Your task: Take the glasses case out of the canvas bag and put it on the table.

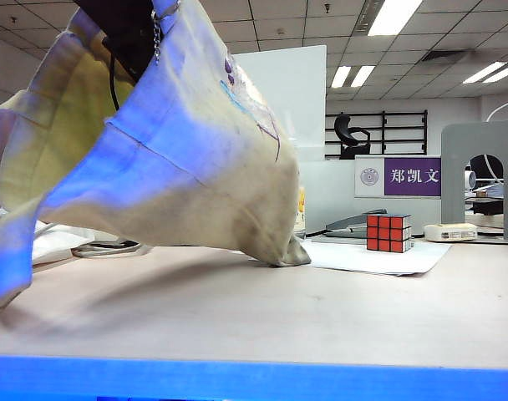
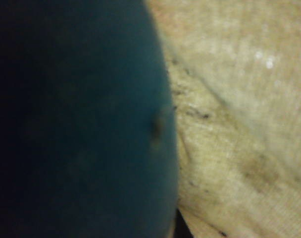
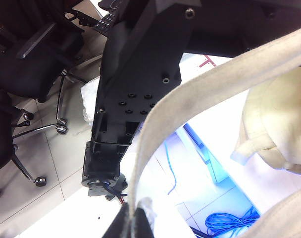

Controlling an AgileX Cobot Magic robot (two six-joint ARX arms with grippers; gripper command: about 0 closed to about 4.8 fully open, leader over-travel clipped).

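canvas bag [image 1: 179,159] left, Rubik's cube [image 1: 388,232] right, on table [image 1: 262,317]

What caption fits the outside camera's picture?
Canvas bag hangs lifted above the table, one corner touching it; Rubik's cube behind.

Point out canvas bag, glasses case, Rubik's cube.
canvas bag [image 1: 195,167]: exterior view, on its cloth side, held up above the table.
glasses case [image 2: 81,124]: left wrist view, on its dark blue rounded surface, close against the cloth.
Rubik's cube [image 1: 388,232]: exterior view, on its red front face.
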